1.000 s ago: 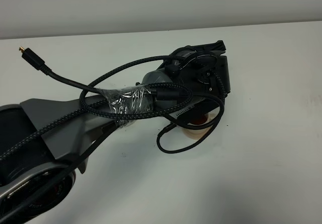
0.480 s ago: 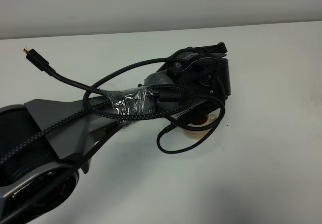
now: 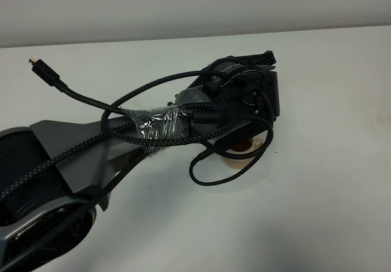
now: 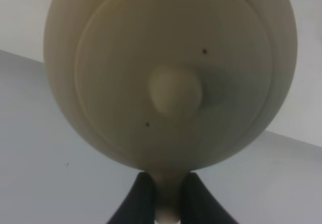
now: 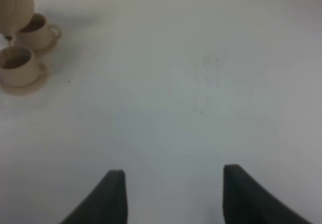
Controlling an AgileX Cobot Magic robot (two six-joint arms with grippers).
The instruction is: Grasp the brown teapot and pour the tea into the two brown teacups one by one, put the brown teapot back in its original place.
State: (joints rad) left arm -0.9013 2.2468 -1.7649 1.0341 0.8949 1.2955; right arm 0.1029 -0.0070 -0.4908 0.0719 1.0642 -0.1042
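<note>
1. Beige-tan and matte, the brown teapot [image 4: 171, 73] fills my left wrist view, lid and knob facing the lens. In the right wrist view it hangs tilted, spout down, just above the nearer teacup [image 5: 17, 65].
2. White tabletop [image 3: 330, 180] lies all round. From the high view my own left arm [image 3: 153, 131] and its black cables [image 3: 201, 177] hide the pot and most of the cups; only part of a teacup with its saucer [image 3: 235, 160] peeps out beneath.
3. My right gripper [image 5: 171, 194] hangs over bare table well apart from the cups, fingers about half open, holding nothing.
4. The two brown teacups stand side by side on their small saucers, the farther teacup [image 5: 37, 30] just beyond the nearer one. Both look dark inside, though I cannot tell how full either is.
5. My left gripper [image 4: 167, 199] is clenched on the pot's loop handle [image 4: 168, 194], one dark finger [image 4: 138, 199] pressing each side.
6. I judge I am mid-pour. To do it well I should keep the spout over the cup's centre, tip slowly, hold the clamp firm so the pot cannot swing, then level it before moving away. The wider saucer for the pot is not in view.
</note>
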